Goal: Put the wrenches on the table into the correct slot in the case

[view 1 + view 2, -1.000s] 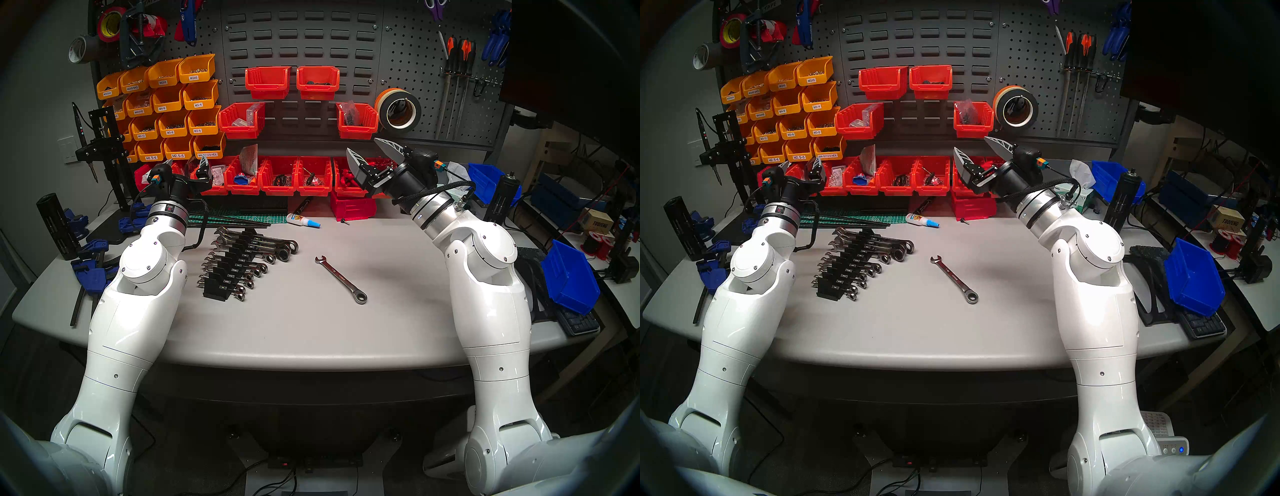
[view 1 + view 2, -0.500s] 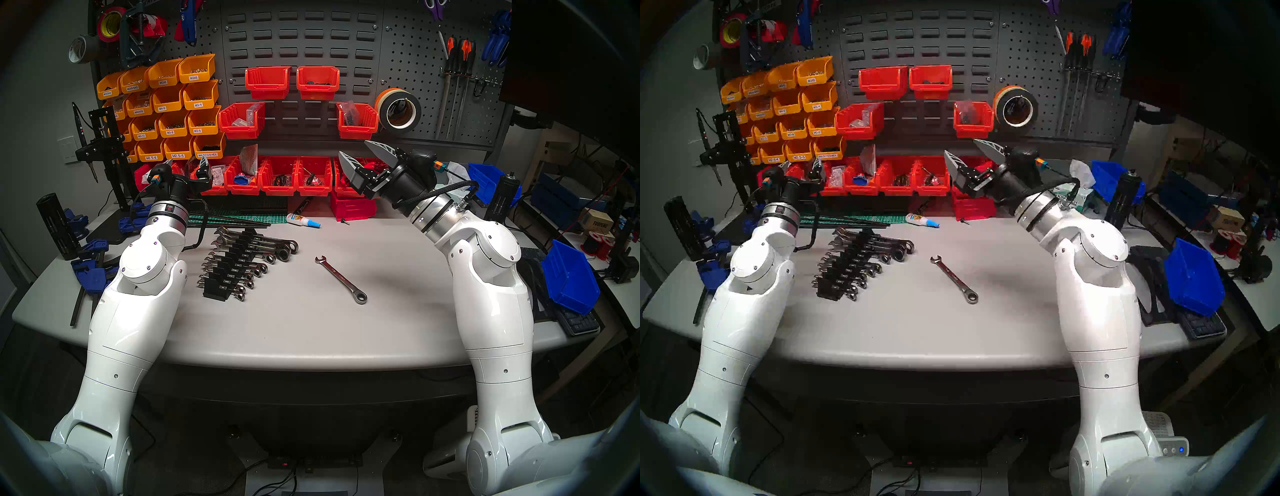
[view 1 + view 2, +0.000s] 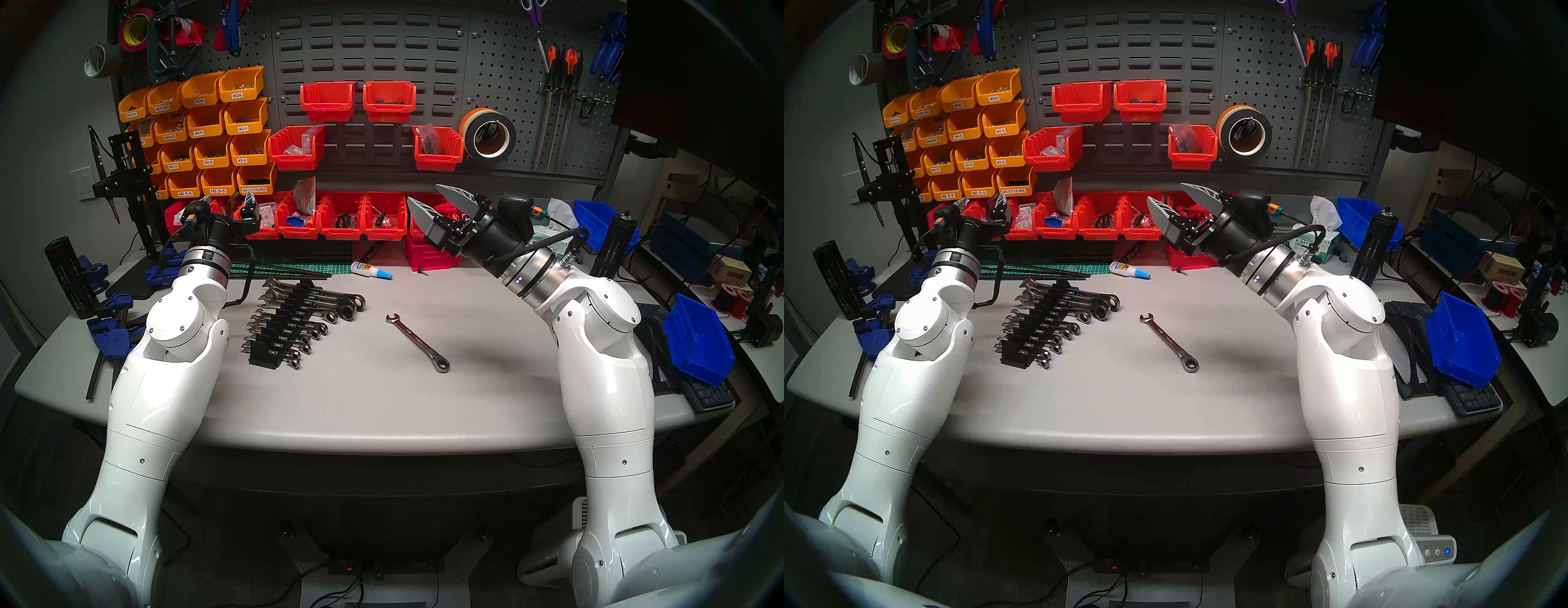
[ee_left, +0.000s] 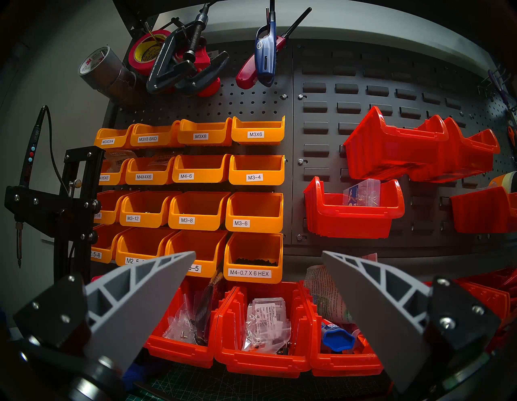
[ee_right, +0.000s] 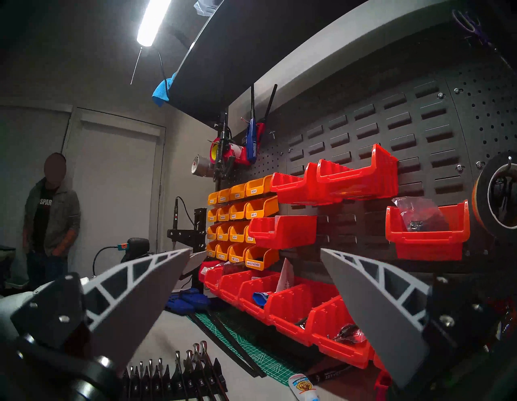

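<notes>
Lying wrench (image 3: pixel 418 342) below right tool (image 3: pixel 428 197)

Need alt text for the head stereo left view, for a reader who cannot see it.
A slim chrome combination wrench lies loose on the grey table, right of the long black plastic wrench rack holding the other wrenches. Both white arms are raised, left claw and right claw open and empty, before red bins.

Both white arms rise from the frame's lower corners, forearms reaching up and inward. The left gripper (image 3: pixel 229 200) sits at middle left, angled slightly upward, its grey fingers (image 4: pixel 145 291) spread apart and empty. The right gripper (image 3: pixel 432 199) sits right of centre, pointing up-left, fingers (image 5: pixel 372 302) wide apart and empty.
</notes>
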Robot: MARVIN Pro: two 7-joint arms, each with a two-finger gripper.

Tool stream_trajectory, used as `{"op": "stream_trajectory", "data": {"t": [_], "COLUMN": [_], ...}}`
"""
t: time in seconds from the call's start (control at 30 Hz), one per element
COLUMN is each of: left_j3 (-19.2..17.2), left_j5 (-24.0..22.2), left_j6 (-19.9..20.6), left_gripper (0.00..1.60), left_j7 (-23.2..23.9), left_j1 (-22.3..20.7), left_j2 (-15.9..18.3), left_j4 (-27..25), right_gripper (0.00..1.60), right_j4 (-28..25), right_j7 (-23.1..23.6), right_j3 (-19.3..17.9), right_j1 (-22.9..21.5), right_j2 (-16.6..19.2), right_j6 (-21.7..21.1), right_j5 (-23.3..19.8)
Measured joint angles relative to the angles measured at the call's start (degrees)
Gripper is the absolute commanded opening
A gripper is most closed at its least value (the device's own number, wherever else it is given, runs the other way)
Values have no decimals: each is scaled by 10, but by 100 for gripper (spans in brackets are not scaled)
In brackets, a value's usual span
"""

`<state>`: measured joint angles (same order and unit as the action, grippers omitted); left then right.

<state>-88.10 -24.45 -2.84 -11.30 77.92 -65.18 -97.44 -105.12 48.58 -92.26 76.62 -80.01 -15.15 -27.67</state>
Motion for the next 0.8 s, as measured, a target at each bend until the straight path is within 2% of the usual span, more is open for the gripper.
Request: {"op": "stream_trajectory", "data": {"t": [0.8], "left_j3": [0], "left_j5": [0], "left_j6": [0], "left_gripper": [160], "left_j7": [0], "left_j1": [0], "left_j2": [0], "left_j4": [0], "right_gripper": [160], "right_j4": [-12], "right_j7": [85], "right_j3": [7], "right_j1": [24], "right_j2": [38], "right_j6": [-48], "right_j5": [-13]}}
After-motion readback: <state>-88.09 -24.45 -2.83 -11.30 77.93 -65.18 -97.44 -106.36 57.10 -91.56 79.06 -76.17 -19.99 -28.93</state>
